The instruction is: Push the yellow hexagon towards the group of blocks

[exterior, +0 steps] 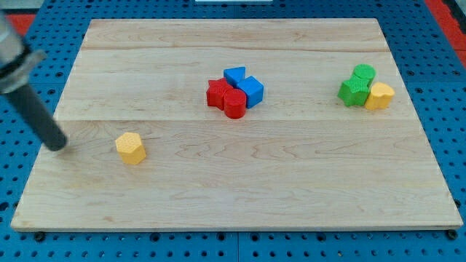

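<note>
The yellow hexagon (130, 148) sits on the wooden board at the view's left, below the middle. My tip (57, 146) rests on the board to the hexagon's left, apart from it by a wide gap. A group of blocks lies near the board's middle top: a red star (216, 94), a red cylinder (234, 105), a blue block (234, 75) and a blue cube (252, 91), all touching.
A second group stands at the view's right top: a green cylinder (363, 73), a green block (353, 92) and a yellow block (380, 95). The wooden board (240, 182) lies on a blue pegboard (22, 182).
</note>
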Available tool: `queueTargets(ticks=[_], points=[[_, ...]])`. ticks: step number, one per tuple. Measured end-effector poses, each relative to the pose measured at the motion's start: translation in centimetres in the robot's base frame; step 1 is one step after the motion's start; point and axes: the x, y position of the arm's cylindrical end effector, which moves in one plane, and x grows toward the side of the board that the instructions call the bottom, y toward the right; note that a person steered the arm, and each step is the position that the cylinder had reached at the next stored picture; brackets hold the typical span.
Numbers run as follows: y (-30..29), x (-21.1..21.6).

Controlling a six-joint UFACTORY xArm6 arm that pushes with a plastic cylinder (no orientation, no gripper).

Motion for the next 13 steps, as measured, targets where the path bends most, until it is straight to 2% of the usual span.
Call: queueTargets(ticks=[2, 3, 5, 6, 8, 9, 11, 13], points=[[19.8, -0.5], [19.8, -0.5], [3.6, 0.9], [4.2, 3.7], [19.9, 2.5], [24.9, 1.9], [24.9, 1.7], [34.4, -1.4]])
